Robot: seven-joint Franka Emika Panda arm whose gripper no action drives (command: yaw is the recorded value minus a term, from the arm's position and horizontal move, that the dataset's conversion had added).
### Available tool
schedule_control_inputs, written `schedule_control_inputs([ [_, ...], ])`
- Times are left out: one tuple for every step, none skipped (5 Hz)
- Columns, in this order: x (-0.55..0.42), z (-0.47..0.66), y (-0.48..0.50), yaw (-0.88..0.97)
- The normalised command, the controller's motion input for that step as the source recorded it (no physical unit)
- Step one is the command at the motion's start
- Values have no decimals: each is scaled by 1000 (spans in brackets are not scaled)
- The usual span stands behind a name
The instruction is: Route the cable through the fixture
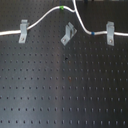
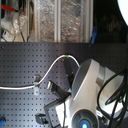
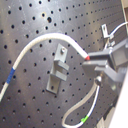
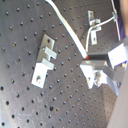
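Your jaws are gripping the cable [image 3: 47, 39], which is running straight into the gripper [image 3: 94, 64] in both wrist views. No writing or brand is showing that you could read anywhere. Around you, the black perforated board [image 1: 65, 90] is carrying two other clips: one [image 1: 22, 31] at the first exterior view's left and one [image 1: 110, 34] at its right, both with the cord lying through them. The fixture [image 1: 68, 33] is sitting just beside the jaws, apart from the cord, which is arching past it. You are looking at a thin white cord with a green band [image 1: 61, 8] and a blue band [image 1: 93, 33].
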Motion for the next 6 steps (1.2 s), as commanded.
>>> schedule_control_inputs([
  [0, 0, 0, 23],
  [-73, 641, -59, 49],
  [3, 664, -3, 0],
  [-106, 532, -79, -366],
  [-212, 141, 114, -443],
  [-12, 0, 20, 0],
])
